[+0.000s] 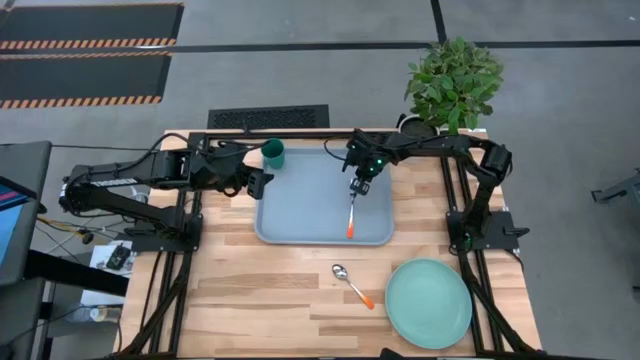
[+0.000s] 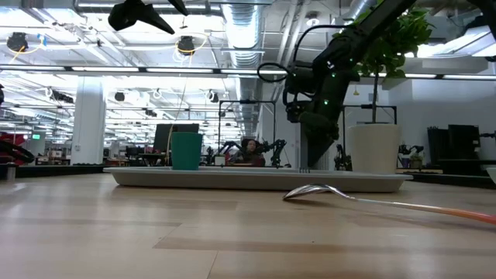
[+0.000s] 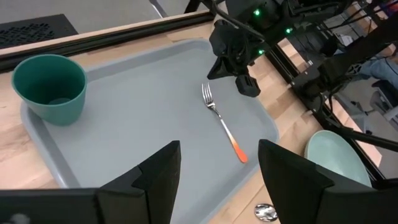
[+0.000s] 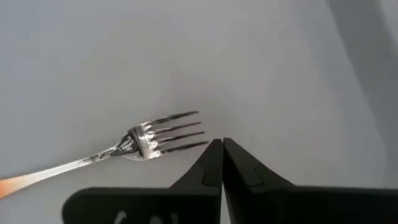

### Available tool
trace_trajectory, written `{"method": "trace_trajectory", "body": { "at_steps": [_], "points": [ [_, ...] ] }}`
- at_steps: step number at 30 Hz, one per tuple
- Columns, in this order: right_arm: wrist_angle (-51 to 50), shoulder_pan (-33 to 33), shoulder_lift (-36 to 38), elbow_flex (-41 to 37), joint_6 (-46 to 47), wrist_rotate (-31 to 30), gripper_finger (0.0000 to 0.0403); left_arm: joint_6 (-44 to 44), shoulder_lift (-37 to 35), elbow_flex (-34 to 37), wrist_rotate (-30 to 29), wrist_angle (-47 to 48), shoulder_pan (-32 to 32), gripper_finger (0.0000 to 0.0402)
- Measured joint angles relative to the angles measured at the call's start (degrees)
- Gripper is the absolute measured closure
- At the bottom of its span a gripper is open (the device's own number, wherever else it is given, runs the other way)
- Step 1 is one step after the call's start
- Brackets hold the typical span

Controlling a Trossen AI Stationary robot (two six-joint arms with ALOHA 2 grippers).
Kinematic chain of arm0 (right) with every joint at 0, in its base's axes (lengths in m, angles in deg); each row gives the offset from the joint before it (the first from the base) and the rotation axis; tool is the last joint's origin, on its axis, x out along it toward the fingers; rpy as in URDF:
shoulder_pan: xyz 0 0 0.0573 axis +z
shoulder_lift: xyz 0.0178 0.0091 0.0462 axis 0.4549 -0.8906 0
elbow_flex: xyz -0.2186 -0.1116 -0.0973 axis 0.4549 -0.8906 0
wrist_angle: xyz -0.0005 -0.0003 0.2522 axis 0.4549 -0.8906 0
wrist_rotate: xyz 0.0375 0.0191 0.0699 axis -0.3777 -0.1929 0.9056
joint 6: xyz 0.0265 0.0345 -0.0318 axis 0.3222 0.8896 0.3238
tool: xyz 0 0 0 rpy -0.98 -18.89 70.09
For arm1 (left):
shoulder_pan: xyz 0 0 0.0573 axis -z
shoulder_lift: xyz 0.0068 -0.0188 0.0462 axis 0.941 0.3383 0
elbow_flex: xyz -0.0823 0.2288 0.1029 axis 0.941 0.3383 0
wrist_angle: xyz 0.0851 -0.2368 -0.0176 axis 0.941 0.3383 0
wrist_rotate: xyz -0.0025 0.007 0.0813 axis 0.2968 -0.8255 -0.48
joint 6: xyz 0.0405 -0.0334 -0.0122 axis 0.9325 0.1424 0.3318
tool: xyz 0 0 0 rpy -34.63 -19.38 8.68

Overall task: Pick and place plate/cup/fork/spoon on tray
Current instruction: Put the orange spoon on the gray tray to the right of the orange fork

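Note:
The fork lies flat on the light blue-grey tray, tines toward the far edge, orange handle toward the near edge. My right gripper is shut and hovers just beside the fork's tines, clear of them; it also shows in the high view. The dark green cup stands upright in the tray's far left corner. My left gripper is open and empty over the tray's left edge. The spoon and the mint-green plate rest on the wooden table near the front.
A potted plant in a white pot stands past the table's far right corner. Black frame rails run along the table's far edge and sides. Bare wood lies between the tray and the near edge, left of the spoon.

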Motion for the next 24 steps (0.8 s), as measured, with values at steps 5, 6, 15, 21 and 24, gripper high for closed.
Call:
{"method": "trace_trajectory", "body": {
  "at_steps": [5,6,15,21,24],
  "points": [
    [-2.9,-0.2,0.0,2.4,0.1,0.0,0.0384,0.1,0.0,0.0,0.0,0.1,0.0,0.02],
    [-4.1,-0.2,0.0,2.8,0.7,-0.1,0.0385,0.1,0.0,0.0,0.1,0.1,0.0,0.02],
    [-3.5,-0.6,0.0,-1.6,6.4,-0.6,0.0388,0.1,0.0,0.0,0.6,1.0,0.0,0.02],
    [-1.3,-0.5,0.0,-2.5,6.6,-0.3,0.0386,0.1,0.0,0.0,0.4,1.0,0.0,0.02],
    [-0.4,0.0,0.0,-2.5,6.6,-0.2,0.0388,0.1,0.0,0.0,0.4,1.0,0.0,0.02]
  ]
}}
